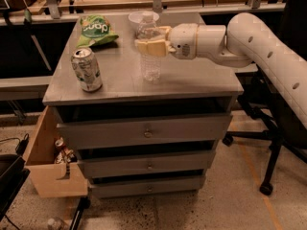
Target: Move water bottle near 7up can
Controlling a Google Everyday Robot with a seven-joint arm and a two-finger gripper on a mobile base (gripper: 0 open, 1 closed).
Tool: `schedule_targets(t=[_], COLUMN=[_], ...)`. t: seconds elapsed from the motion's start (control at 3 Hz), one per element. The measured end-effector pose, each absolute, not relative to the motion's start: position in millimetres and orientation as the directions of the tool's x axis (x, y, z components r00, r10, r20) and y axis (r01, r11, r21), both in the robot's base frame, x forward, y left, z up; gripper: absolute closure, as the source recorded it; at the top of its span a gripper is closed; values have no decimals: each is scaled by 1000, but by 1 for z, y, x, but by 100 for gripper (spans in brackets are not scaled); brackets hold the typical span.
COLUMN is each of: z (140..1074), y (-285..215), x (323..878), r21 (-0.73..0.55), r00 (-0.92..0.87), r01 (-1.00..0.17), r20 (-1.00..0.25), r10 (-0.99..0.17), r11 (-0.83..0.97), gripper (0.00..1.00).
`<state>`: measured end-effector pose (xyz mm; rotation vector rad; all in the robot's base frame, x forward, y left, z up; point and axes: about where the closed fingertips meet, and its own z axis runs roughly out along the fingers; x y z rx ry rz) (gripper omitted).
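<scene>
The water bottle (150, 63) is clear and ribbed with a white cap. It is upright over the middle of the grey cabinet top (192, 78). My gripper (149, 47) reaches in from the right and is shut on the bottle's upper half. The 7up can (87, 69) is silver and green and stands upright near the front left of the top, a short way left of the bottle.
A green chip bag (96, 30) lies at the back left. A white bowl (139, 17) sits behind the bottle. The cabinet has several drawers (146, 133). A wooden box (50, 166) stands at its left. A chair base (268, 147) is at the right.
</scene>
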<state>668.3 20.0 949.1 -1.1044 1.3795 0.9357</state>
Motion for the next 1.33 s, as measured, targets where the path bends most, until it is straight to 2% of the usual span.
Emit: schedule_targets(t=[1.33], z=[941], y=[57], x=[655], r21=[6], r00=[-14], r01=[-990], r20=[-998], r10=[-57], r11=[138], gripper=[100])
